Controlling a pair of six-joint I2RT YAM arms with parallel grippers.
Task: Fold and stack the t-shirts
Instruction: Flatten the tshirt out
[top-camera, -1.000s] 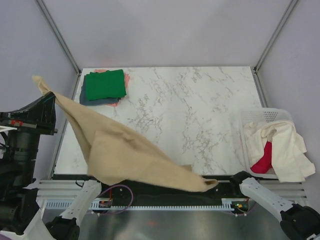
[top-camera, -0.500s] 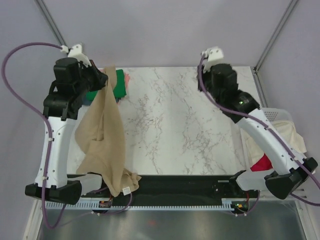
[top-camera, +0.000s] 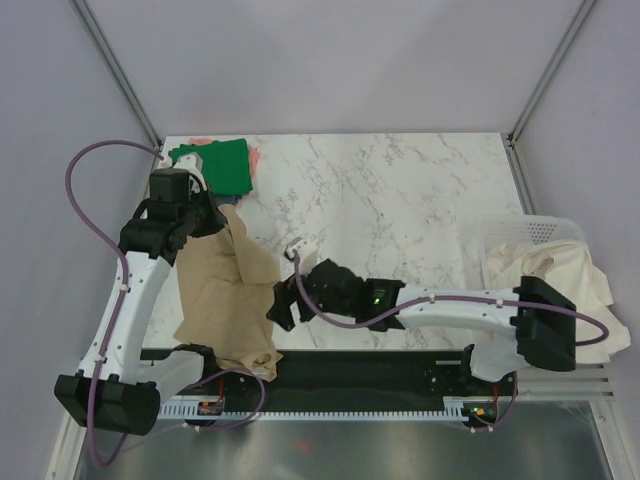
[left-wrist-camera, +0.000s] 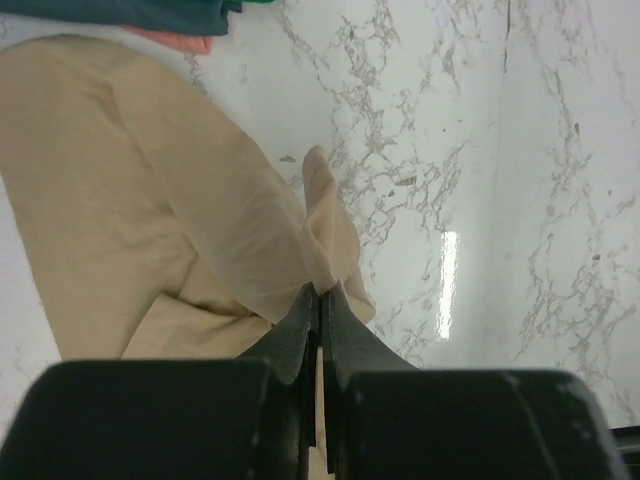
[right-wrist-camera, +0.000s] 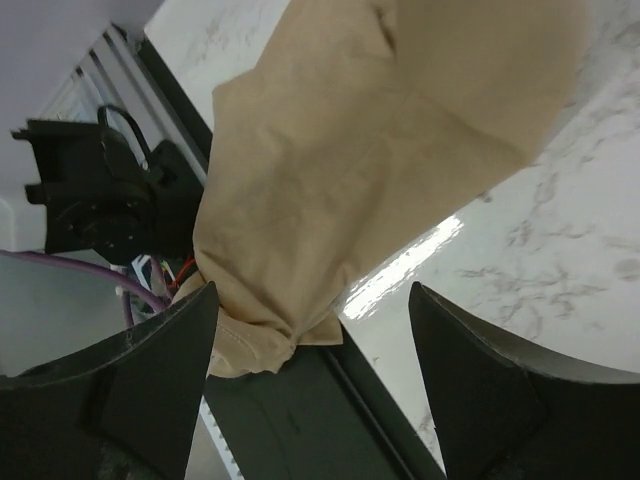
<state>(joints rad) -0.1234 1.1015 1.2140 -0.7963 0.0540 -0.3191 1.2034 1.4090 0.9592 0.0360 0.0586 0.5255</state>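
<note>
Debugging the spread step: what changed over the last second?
Tan t-shirt, earlier stretched in the air from the left arm, dropped onto the left side of the table. Right tool opened and swung low toward its near edge. Left tool stays shut on it. Folded stack and basket unchanged.

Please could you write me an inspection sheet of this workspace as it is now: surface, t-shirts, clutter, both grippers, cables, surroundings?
Surface: white marble table top, glossy, showing a light reflection.
Job's things: tan t-shirt crumpled at the left, its near end over the table's edge; green t-shirt on top of a folded stack at the far left corner; cream cloth in the basket.
Clutter: white mesh basket at the right edge.
Grippers: left gripper shut on the tan t-shirt; right gripper open over its near end, holding nothing.
Cables: purple cable looped on the left arm; another along the right arm.
Surroundings: grey walls, metal frame posts.
</note>
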